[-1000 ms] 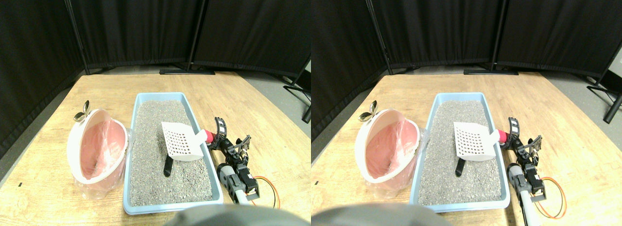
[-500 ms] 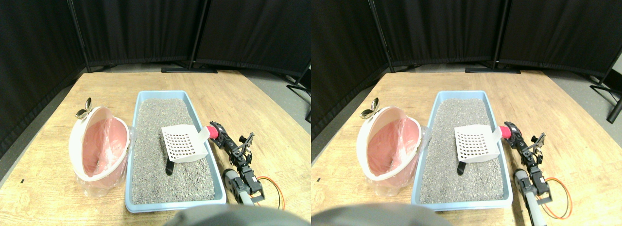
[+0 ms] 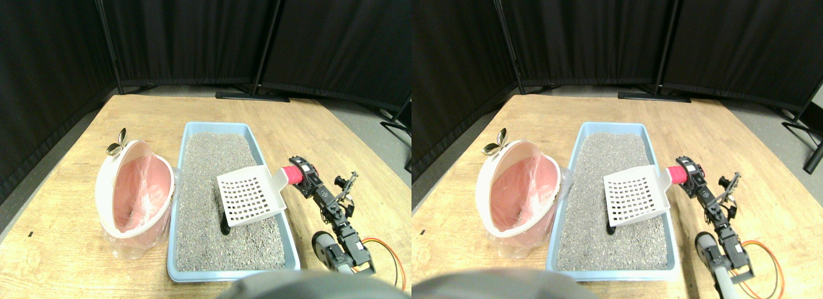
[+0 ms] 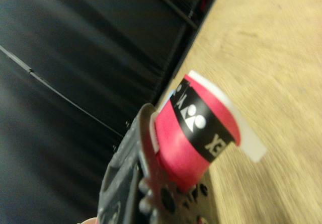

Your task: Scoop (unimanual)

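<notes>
Nearest, at the lower right of the stereo pair view, the right manipulator (image 3: 334, 238) reaches up from beside a loop of orange cable (image 3: 386, 254). Its right gripper (image 3: 303, 177) grips the red-wrapped handle (image 3: 294, 175) of the white slotted scoop (image 3: 251, 196); in the wrist view the dark jaw frame presses against that red handle (image 4: 193, 133), so the jaws hold it. The scoop blade hangs tilted over the middle of the blue litter tray (image 3: 193, 270), above the grey litter (image 3: 206, 202). A dark clump (image 3: 224, 222) lies in the litter, partly hidden under the blade's lower edge. I judge the pickup not yet made: the blade looks empty. Left of the tray, the pink lined bin (image 3: 135, 196) waits tipped open, holding nothing that I can see. Digging under the clump and carrying it to the bin remain. Beyond the wooden table (image 3: 308, 119), black curtains (image 3: 193, 35) fill the upper frame.
</notes>
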Robot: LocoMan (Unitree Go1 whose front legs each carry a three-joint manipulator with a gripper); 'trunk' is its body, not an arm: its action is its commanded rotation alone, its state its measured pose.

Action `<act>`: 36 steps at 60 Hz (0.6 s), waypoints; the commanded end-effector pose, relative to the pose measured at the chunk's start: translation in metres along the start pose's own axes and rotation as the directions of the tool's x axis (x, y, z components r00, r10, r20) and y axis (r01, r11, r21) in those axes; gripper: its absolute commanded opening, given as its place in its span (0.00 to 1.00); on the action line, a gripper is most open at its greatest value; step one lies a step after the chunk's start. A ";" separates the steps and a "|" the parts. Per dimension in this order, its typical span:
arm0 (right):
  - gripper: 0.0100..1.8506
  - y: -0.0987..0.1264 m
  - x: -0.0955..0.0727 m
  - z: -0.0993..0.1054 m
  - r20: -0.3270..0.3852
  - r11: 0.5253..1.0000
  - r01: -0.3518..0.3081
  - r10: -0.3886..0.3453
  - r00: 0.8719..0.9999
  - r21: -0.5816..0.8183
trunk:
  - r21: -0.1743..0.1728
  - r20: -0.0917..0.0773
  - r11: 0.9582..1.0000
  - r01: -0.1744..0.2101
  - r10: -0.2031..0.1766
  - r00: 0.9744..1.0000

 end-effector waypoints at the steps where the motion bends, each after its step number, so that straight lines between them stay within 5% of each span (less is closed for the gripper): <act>1: 0.02 0.004 0.000 0.035 0.073 0.999 -0.020 0.024 0.997 -0.050 | -0.026 -0.016 0.999 -0.020 0.019 1.000; 21: 0.03 0.008 0.006 0.072 0.088 0.969 -0.094 0.116 0.989 -0.227 | -0.057 -0.015 0.997 -0.050 0.049 0.999; 36: 0.02 0.005 0.010 0.083 0.083 0.934 -0.056 0.090 0.992 -0.352 | -0.075 -0.009 0.994 -0.075 0.075 0.997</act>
